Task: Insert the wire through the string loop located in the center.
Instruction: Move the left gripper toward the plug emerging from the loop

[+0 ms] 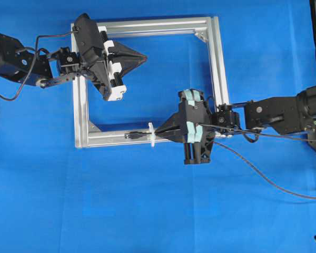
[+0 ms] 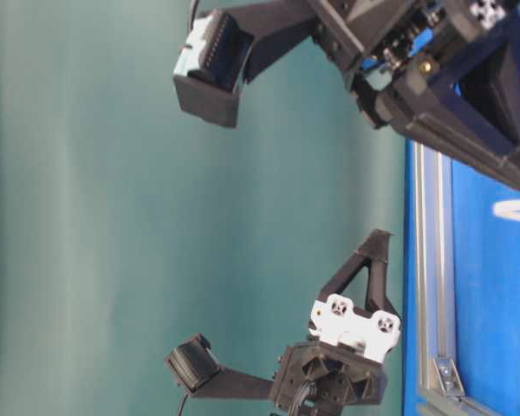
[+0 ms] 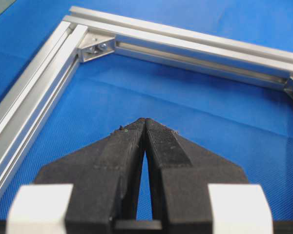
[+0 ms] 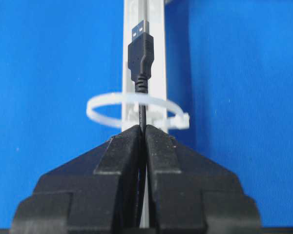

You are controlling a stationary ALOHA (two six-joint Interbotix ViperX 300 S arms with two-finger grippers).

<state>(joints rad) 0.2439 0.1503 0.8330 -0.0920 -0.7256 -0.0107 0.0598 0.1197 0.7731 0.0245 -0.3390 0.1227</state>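
One wire (image 4: 142,73) is present. It is a thin black cable ending in a moulded black plug with a flat rectangular silvery metal tip; the plug body has a ribbed strain relief where it narrows to the cable. In the right wrist view the cable passes through the string loop (image 4: 107,108), with the plug lying beyond the loop and the cable entering the closed fingertips on the near side. The plug lies over the lower rail of the frame (image 1: 217,63), pointing toward the frame's lower left corner in the overhead view.

One string loop is present: a thin white band, smooth, formed into an upright ring with a small locking head at one side. It stands at the middle of the lower frame rail.

One frame is present: square, built of silver slotted aluminium extrusion with small silver corner brackets (image 3: 94,47) inside the corners. It lies flat on the bench (image 1: 147,211), which is covered by blue fabric showing faint creases.

Two grippers are present, each with black tapered fingers bearing a fine ribbed texture. The right gripper (image 4: 143,130) is closed on the wire just short of the loop. The left gripper (image 3: 145,124) is closed and holds nothing, its tips touching, positioned above the blue surface inside the frame's upper left area, well apart from the loop.
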